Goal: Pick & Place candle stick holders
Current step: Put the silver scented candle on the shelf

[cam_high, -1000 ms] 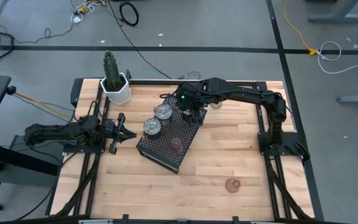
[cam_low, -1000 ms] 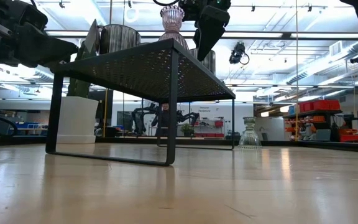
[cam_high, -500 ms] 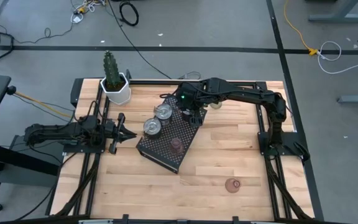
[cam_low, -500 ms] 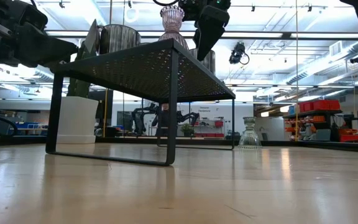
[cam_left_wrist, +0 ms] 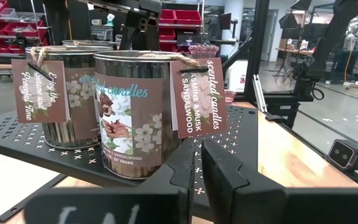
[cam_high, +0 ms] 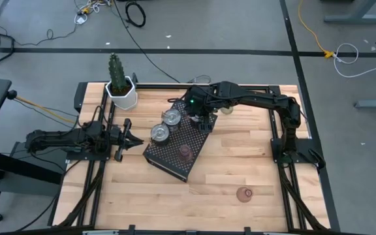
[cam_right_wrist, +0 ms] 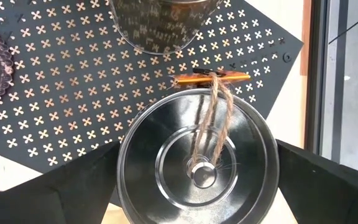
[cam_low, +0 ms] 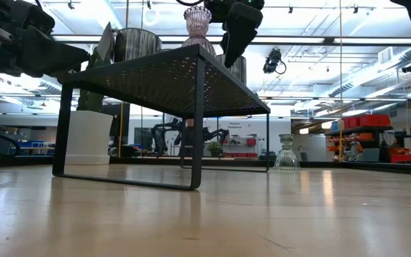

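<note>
Your right gripper (cam_right_wrist: 197,186) straddles a silver tin (cam_right_wrist: 199,152) at the tray's (cam_right_wrist: 61,93) far corner, fingers released; left gripper (cam_high: 130,138) clenched, empty.

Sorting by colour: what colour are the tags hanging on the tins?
Brown with white lettering, on both tags; the left wrist view shows them best.

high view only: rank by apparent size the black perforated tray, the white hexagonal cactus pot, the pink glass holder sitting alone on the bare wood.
1. Black perforated rectangular tray, clearly largest.
2. White hexagonal cactus pot.
3. Pinkish glass candle holder on the bare wood, smallest.
The camera looks down at a slant, but nearness should barely skew this order.
</note>
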You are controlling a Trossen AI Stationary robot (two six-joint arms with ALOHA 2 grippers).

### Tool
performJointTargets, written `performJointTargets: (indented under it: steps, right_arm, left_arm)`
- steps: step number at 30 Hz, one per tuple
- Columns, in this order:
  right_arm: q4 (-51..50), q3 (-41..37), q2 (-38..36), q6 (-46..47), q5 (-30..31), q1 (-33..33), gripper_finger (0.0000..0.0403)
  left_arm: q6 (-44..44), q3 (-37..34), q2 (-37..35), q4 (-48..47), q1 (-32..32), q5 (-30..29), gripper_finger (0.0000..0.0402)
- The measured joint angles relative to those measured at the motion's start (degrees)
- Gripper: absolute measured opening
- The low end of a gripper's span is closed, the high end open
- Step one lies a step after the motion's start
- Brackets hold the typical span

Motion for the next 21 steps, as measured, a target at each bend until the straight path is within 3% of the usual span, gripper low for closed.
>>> performJointTargets:
  steps: [21]
  right_arm:
    - [0.0,0.0,0.0,-0.4,-0.2,0.0,0.0400]
  left_arm:
    - [0.0,0.0,0.0,0.0,0.0,0.0,0.0034]
